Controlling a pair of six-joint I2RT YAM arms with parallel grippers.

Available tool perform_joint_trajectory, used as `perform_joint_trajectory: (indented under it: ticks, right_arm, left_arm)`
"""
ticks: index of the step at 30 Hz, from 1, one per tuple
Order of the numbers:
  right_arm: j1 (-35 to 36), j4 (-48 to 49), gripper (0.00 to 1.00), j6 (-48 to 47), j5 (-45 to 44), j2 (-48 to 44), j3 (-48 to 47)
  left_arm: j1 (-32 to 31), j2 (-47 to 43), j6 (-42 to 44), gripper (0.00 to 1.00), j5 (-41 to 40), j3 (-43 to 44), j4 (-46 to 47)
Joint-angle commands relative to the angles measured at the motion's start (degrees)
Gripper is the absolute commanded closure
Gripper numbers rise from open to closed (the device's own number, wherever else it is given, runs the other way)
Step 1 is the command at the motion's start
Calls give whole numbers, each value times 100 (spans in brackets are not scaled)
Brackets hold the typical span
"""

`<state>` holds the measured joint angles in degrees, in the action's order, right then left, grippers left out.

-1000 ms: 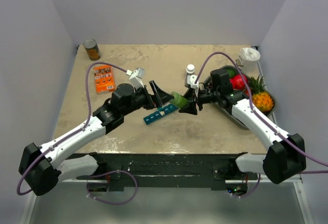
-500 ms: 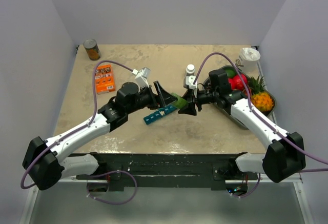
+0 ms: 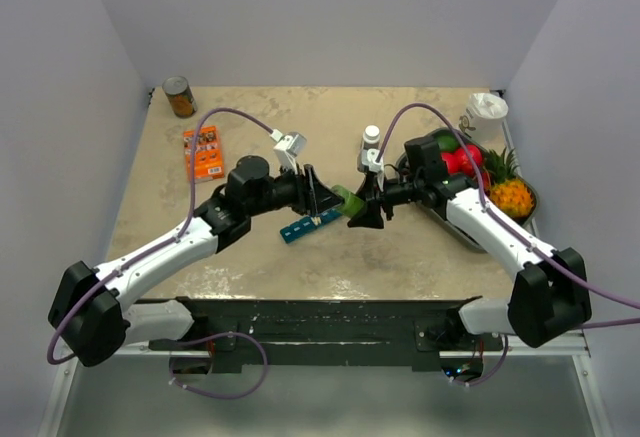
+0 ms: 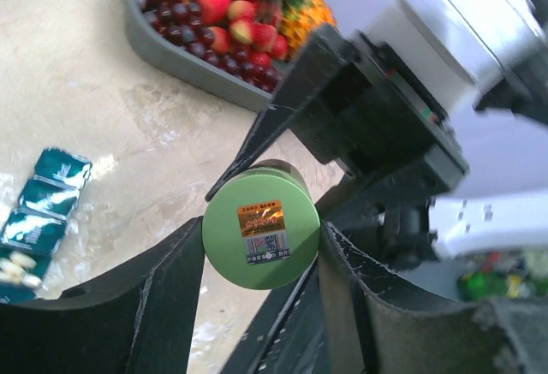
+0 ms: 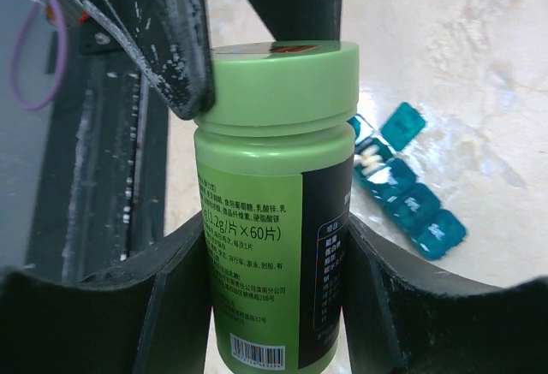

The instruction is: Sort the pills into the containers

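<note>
Left hand (image 3: 322, 202) now on bottle (image 4: 261, 235), organiser (image 4: 41, 210) half-hidden

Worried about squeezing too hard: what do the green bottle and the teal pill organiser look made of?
The green bottle looks like plastic: smooth, slightly glossy walls, moulded cap, printed label. The teal pill organiser is probably glossy plastic too, judging by the highlights on its thin lids.

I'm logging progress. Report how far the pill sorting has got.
Done: a few white pills lie in one open compartment of the organiser. In hand: the right gripper holds the green bottle, and the left gripper grips its cap. Left: the cap is on and most other compartments are shut.
</note>
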<state>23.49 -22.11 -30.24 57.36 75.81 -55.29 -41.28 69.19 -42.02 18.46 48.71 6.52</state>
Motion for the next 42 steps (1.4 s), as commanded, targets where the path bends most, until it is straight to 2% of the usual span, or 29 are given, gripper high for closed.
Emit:
perform_joint_trajectory:
  ticks: [1,3,4,5,7,11,13,15,18,22,26,29,31,34,38,42]
  right_arm:
    - [42,531,100,561,1381,161,-158]
    - [42,1232,100,1368,2055,258,34]
    - [33,1627,100,1780,2277,346,140]
    - [33,2536,100,2637,2497,373,254]
    - [42,2799,100,2866,2753,443,378]
    - [42,1713,100,1894,2745,522,106]
    - [25,1561,100,1724,2649,470,53]
    - [33,1543,100,1671,2570,382,71]
    - [42,1307,100,1408,2315,285,10]
    - [33,454,100,555,1858,215,-219]
    - [33,146,100,151,1323,136,-272]
    - [42,13,100,-87,357,-31,-360]
    - [51,171,100,-26,-440,-249,-290]
    - [42,304,100,62,-1128,-356,-272]
    - [51,339,100,115,-1359,-269,-290]
    - [68,321,100,115,-1342,-225,-290]
  left_arm:
    - [111,-55,1911,97,2158,-309,780]
    - [129,7,2616,96,2878,-222,527]
    - [129,7,3186,95,2952,-221,316]
    - [129,-54,3383,94,2927,-265,288]
    - [163,-133,3481,83,2892,-353,610]
    - [295,-213,2745,60,2892,-494,1333]
    - [339,-239,2375,49,2909,-494,1561]
    - [357,-292,2147,38,2778,-511,1597]
    - [445,-546,1953,27,2488,-546,1545]
    - [603,-1291,1742,1,1628,-625,1169]
    - [630,-2039,1268,1,153,-801,868]
    - [621,-2234,793,1,-131,-767,623]
    - [630,-1955,424,1,-175,-609,116]
    - [595,-1376,-68,1,-211,-100,-518]
    - [200,-855,-281,2,-946,244,-890]
    - [-152,-477,-385,3,-1029,385,-452]
